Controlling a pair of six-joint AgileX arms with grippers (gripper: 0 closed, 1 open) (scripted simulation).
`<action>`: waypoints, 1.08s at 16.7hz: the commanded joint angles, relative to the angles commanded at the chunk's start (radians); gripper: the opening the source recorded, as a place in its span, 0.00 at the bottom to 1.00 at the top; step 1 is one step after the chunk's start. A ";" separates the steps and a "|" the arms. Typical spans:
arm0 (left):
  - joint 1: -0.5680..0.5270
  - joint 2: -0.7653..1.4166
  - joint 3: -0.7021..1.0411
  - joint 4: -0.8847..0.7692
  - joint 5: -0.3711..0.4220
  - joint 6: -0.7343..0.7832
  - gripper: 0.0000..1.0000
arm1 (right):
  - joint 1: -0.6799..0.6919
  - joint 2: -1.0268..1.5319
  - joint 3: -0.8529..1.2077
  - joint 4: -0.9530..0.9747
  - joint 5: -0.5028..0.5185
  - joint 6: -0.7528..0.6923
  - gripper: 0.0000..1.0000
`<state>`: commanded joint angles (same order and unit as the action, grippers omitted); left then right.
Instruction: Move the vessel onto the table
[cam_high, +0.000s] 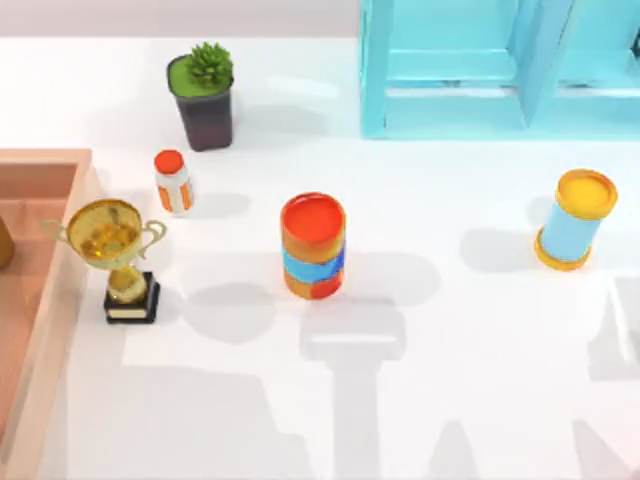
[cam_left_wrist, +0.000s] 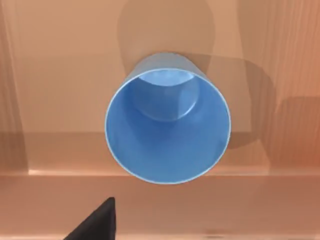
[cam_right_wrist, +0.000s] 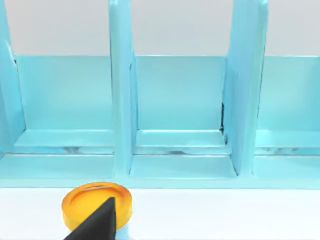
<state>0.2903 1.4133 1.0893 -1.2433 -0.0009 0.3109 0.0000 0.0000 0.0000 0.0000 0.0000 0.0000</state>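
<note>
The vessel (cam_left_wrist: 167, 131), just ahead of the left gripper (cam_left_wrist: 97, 225), looks like smooth matt blue plastic, and the box (cam_left_wrist: 60, 75) under it is tan wood with a faint grain. The trophy (cam_high: 112, 240) is shiny gold metal, the counter (cam_high: 450, 380) smooth matt white. Ahead of the right gripper (cam_right_wrist: 97, 222), the shelf frame (cam_right_wrist: 175, 100) looks like painted turquoise with a slight sheen.

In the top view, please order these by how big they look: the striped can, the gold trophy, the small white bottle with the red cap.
1. gold trophy, the largest
2. striped can, close behind the trophy, so this pair is uncertain
3. small white bottle, clearly the smallest
</note>
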 joint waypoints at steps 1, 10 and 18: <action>0.001 0.007 -0.020 0.023 0.000 0.000 1.00 | 0.000 0.000 0.000 0.000 0.000 0.000 1.00; 0.009 0.110 -0.289 0.402 0.000 0.009 1.00 | 0.000 0.000 0.000 0.000 0.000 0.000 1.00; 0.009 0.113 -0.294 0.409 0.000 0.009 0.70 | 0.000 0.000 0.000 0.000 0.000 0.000 1.00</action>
<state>0.2993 1.5267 0.7950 -0.8348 -0.0008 0.3201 0.0000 0.0000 0.0000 0.0000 0.0000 0.0000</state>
